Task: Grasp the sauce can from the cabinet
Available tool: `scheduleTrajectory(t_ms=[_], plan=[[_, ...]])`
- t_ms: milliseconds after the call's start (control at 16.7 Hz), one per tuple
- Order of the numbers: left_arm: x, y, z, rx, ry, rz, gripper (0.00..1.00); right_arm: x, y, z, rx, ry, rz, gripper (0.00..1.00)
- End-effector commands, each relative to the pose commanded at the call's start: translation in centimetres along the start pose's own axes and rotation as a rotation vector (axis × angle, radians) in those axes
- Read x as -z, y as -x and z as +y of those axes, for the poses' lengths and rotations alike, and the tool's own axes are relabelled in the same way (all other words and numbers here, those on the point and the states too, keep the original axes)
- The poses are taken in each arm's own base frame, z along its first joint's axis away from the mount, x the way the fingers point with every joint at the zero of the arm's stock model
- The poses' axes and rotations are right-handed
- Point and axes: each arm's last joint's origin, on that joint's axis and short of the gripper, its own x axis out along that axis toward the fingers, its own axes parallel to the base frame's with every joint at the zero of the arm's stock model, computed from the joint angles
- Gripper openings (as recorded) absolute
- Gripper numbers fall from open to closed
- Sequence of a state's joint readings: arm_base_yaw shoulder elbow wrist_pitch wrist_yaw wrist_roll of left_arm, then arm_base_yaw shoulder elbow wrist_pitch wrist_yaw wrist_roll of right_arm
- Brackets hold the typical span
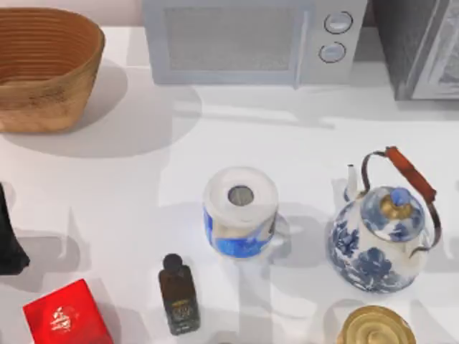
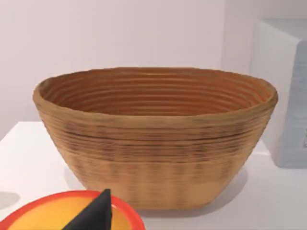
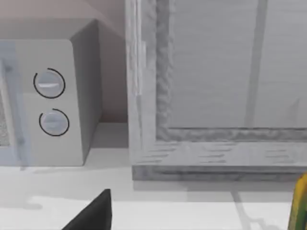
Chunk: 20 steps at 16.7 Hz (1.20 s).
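On the white table (image 1: pixel 215 143) the sauce can (image 2: pixel 62 215) stands upright below the left gripper (image 2: pixel 93 213), whose grip I cannot tell.

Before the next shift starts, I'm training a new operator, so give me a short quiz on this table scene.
1. True or false: the microwave stands between the basket and the cabinet.
2. Which stands nearest the red box? A teapot, B dark bottle, C microwave.
3. Fill in: in the left wrist view, the sauce can sits before the ___.
Key: 1 true; 2 B; 3 basket.
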State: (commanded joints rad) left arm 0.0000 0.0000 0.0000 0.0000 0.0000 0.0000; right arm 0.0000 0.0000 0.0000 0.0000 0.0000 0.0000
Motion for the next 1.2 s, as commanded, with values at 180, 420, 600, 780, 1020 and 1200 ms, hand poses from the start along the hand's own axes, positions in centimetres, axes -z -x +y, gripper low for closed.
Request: scheduleTrajectory(t_ms=[180,420,600,780,1020,1200], plan=[[0.0,0.0,0.0,0.0,0.0,0.0,1.0,-0.3,0.0,0.0,-0.004,0.0,-0.001,1.0],[0.0,0.0,0.0,0.0,0.0,0.0,1.0,-3.8,-0.1,0.3,-0.018,0.007,0.02,1.0],[0.0,0.0,0.0,0.0,0.0,0.0,1.0,-9.1,-0.7,0.4,-0.006,0.004,0.026,1.0],[0.0,0.0,0.0,0.0,0.0,0.0,1.0,-15.7,-1.9,0.7,0.011,-0.001,0.011,1.0],[0.0,0.0,0.0,0.0,0.0,0.0,1.0,-23.3,-5.1,1.5,0.016,0.002,0.013,1.0],[0.0,0.0,0.0,0.0,0.0,0.0,1.0,-28.1,-7.9,2.3,0.014,0.002,0.003,1.0]])
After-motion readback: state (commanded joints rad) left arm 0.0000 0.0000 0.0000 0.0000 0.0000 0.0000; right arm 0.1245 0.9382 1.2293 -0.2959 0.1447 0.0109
